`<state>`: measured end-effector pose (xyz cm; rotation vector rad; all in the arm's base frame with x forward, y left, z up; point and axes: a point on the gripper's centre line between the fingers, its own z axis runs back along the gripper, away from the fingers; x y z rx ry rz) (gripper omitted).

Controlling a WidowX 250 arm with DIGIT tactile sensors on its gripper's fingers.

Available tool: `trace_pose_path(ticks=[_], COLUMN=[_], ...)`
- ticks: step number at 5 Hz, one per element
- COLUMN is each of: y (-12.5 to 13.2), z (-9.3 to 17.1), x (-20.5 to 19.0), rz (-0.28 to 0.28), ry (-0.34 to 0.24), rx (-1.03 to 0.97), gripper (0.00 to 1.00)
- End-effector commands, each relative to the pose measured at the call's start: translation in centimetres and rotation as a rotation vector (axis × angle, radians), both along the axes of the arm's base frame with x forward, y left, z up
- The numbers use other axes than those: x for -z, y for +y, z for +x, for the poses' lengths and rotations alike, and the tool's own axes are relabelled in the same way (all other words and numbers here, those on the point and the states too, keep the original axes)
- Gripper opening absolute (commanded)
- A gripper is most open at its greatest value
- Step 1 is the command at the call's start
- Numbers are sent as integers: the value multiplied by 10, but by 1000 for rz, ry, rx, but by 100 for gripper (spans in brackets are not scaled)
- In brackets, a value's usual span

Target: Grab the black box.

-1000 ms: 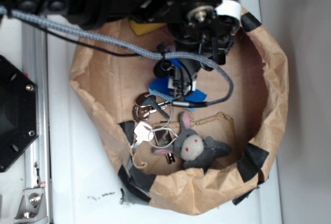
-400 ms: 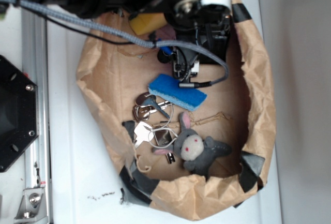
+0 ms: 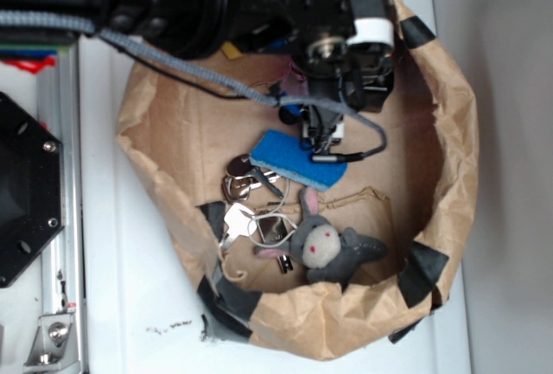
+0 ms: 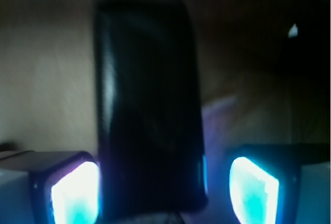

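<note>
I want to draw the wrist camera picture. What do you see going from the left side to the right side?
A glowing blue-white gripper finger pad at the lower left → the tall, glossy black box in the middle, standing between the pads → the other glowing blue pad at the lower right.

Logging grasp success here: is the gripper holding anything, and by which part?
No, nothing. The glossy black box stands between the gripper's lit fingertips, but a gap shows on the right.

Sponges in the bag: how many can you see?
2. A blue sponge lies mid-bag, just under the pincer. A yellow sliver at the top edge looks like another, mostly hidden by the arm; more could be underneath.
</note>
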<state>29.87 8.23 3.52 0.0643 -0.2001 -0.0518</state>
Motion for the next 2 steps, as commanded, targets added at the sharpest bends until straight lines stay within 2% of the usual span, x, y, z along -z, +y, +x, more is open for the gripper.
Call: trace_pose_path(ticks=[1,2], y=[-22,-35], z=[-1,-9], x=[-35,-48], rz=[-79,-130], ry=[-80,-102], rx=[130,192], gripper=[100,100])
